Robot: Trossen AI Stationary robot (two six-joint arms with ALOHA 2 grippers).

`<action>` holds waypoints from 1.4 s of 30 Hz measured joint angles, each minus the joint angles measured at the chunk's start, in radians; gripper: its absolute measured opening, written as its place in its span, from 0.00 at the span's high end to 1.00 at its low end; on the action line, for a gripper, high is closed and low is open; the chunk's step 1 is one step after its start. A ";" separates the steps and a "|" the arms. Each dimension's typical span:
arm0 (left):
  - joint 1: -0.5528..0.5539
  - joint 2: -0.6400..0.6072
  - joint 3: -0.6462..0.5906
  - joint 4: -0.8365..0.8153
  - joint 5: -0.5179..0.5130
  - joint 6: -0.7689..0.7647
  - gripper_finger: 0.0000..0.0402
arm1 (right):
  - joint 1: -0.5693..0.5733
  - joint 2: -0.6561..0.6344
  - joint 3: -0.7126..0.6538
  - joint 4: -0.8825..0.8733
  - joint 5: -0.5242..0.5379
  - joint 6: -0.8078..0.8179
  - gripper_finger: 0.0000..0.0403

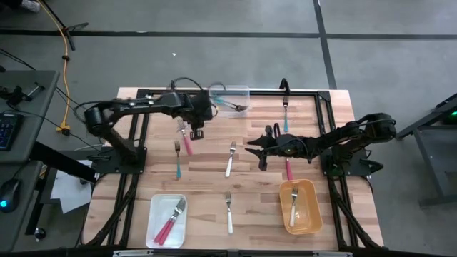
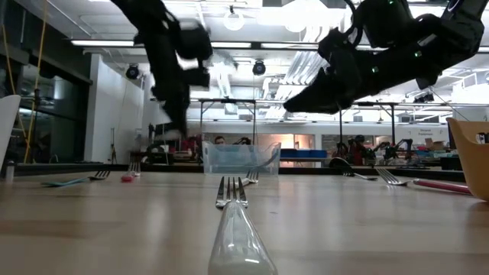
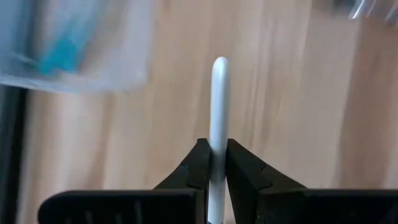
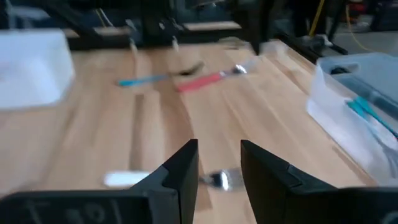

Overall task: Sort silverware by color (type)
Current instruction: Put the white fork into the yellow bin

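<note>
My left gripper (image 1: 197, 133) (image 3: 214, 146) is shut on a white-handled fork (image 3: 218, 99), just in front of the clear bin (image 1: 230, 98) that holds teal forks. A pink fork (image 1: 186, 140) and a teal fork (image 1: 177, 163) lie flat on the table beside it. My right gripper (image 1: 255, 151) (image 4: 219, 149) hovers open at mid-table, above and beside a white fork (image 1: 230, 160) (image 4: 217, 180) that lies flat. More forks lie loose: white (image 1: 228, 213), teal (image 1: 285, 118), pink (image 1: 288, 169). My left gripper pinches the white fork's handle (image 3: 217, 152) between its two fingers, pointing steeply down. The rounded free end of the handle (image 3: 219, 63) sticks out past the fingertips. The fork's head is hidden behind the fingers. In the left wrist view the fork appears clear of the table.
A white tray (image 1: 154, 214) at the near left holds pink forks. An orange bin (image 1: 311, 214) at the near right holds a white fork. The black frame rails (image 1: 325, 114) run along the table's edges. In the low view a white fork (image 2: 233, 221) lies close to the camera.
</note>
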 joint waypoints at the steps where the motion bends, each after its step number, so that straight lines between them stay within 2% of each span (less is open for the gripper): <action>1: 0.000 -0.032 0.000 0.014 0.004 -0.025 0.95 | 0.000 0.000 0.000 0.022 -0.016 0.011 0.72; 3: -0.004 -0.093 -0.006 0.078 0.034 -0.085 0.95 | 0.000 0.000 0.001 0.066 -0.041 0.024 0.72; 7: -0.047 -0.225 -0.074 0.368 0.108 -0.182 0.95 | 0.000 0.000 0.001 0.155 -0.051 0.046 0.70; 11: -0.107 -0.304 -0.192 0.667 0.110 -0.246 0.95 | 0.000 0.000 0.001 0.187 -0.051 0.077 0.62; 16: -0.208 -0.324 -0.357 1.072 0.108 -0.291 0.95 | 0.000 0.000 0.005 0.179 -0.045 0.115 0.51; 19: -0.257 -0.311 -0.436 1.328 0.104 -0.317 0.95 | 0.000 0.000 0.046 0.128 -0.040 0.114 0.47; 21: -0.282 -0.299 -0.477 1.440 0.101 -0.333 0.95 | 0.000 0.000 0.077 0.073 -0.039 0.103 0.45; 31: -0.407 -0.197 -0.507 1.668 0.086 -0.333 0.95 | 0.000 0.000 0.200 0.017 -0.087 0.052 0.45; 42: -0.429 -0.137 -0.507 1.780 0.080 -0.333 0.95 | 0.000 0.032 0.332 -0.118 -0.181 -0.004 0.45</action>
